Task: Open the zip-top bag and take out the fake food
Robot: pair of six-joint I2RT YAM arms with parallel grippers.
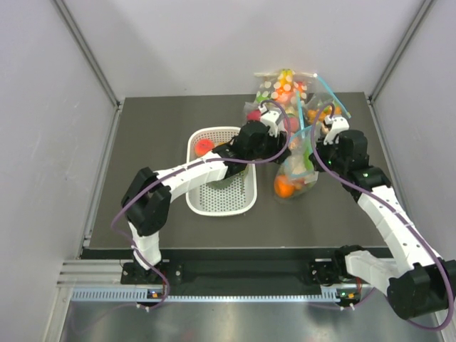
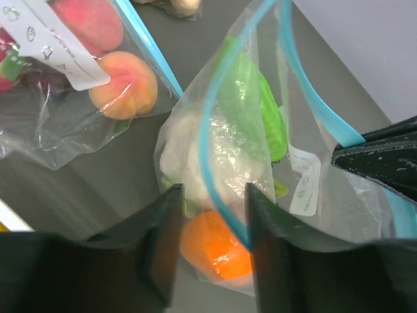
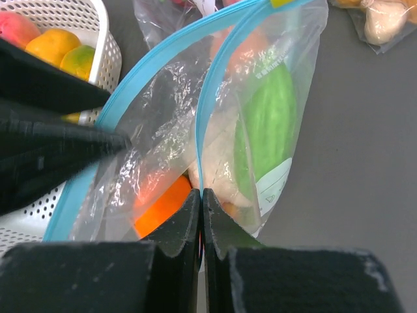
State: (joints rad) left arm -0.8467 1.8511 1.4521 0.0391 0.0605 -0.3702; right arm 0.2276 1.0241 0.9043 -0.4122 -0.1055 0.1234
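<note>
The zip-top bag [image 1: 298,167] stands between my two grippers, its light-blue zip strip [image 2: 208,130] parted into an open mouth. Inside it lie a round orange fruit [image 2: 215,251], a long green vegetable [image 2: 251,104] and a white lumpy piece [image 2: 189,150]. My left gripper [image 2: 212,222] is open, its fingers on either side of the near strip and the orange fruit below. My right gripper [image 3: 202,195] is shut on the other strip [image 3: 203,130] of the bag's mouth and holds that lip up. In the right wrist view the orange fruit [image 3: 163,205] and the green vegetable [image 3: 270,124] show through the plastic.
A white perforated basket [image 1: 203,199] with fruit in it stands left of the bag, under the left arm. Other clear bags of toy food [image 1: 281,89] lie behind, one with peaches [image 2: 98,78]. A small bag [image 3: 384,19] lies at the far right.
</note>
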